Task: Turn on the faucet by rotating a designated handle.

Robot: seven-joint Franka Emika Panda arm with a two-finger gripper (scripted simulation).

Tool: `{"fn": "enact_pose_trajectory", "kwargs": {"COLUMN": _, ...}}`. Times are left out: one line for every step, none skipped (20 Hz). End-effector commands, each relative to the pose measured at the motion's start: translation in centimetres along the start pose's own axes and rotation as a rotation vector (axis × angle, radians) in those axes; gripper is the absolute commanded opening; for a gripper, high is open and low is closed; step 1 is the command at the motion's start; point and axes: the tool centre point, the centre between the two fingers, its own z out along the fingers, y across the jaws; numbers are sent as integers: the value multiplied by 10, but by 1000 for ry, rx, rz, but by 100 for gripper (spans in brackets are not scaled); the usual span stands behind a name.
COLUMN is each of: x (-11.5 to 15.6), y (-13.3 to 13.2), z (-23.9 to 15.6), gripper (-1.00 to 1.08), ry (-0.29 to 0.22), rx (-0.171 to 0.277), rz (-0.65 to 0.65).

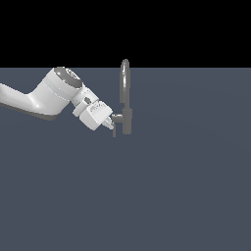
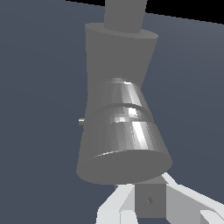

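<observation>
One faucet point(image 1: 126, 100) standing upright, one handle point(image 1: 115, 122) whose bar hangs straight down. One gripper point(image 1: 111, 125) right at it, can't tell if it's clamped.

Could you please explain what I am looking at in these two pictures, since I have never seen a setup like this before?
These are simulator renders, not photographs. The exterior view is taken from a camera off the machine. The white shape entering from that view's left is a robot arm, ending in its gripper. Standing on the plain grey floor is a small grey faucet with a tall arched spout. A thin handle sticks out of its body towards the arm, and the gripper sits right at it.

The wrist view comes from a camera on the arm's wrist, so the faucet looms large and close, with the pale fingers at the picture's edge. Whether the gripper is open or shut, I cannot tell.
</observation>
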Motion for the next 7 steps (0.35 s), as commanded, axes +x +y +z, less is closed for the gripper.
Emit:
{"fn": "enact_pose_trajectory", "kwargs": {"x": -12, "y": -43, "z": 21, "gripper": -100, "ry": -15, "rx": 89, "rz": -5}}
{"fn": "enact_pose_trajectory", "kwargs": {"x": -13, "y": -46, "z": 22, "gripper": -100, "ry": -15, "rx": 91, "rz": -7}}
{"fn": "enact_pose_trajectory", "kwargs": {"x": -15, "y": -48, "z": 22, "gripper": -100, "ry": -14, "rx": 92, "rz": -9}}
{"fn": "enact_pose_trajectory", "kwargs": {"x": -16, "y": -50, "z": 23, "gripper": -100, "ry": -14, "rx": 94, "rz": -11}}
{"fn": "enact_pose_trajectory", "kwargs": {"x": -17, "y": -52, "z": 23, "gripper": -100, "ry": -13, "rx": 96, "rz": -13}}
{"fn": "enact_pose_trajectory", "kwargs": {"x": -18, "y": -55, "z": 24, "gripper": -100, "ry": -13, "rx": 97, "rz": -15}}
{"fn": "enact_pose_trajectory", "kwargs": {"x": -18, "y": -55, "z": 24, "gripper": -100, "ry": -13, "rx": 97, "rz": -15}}
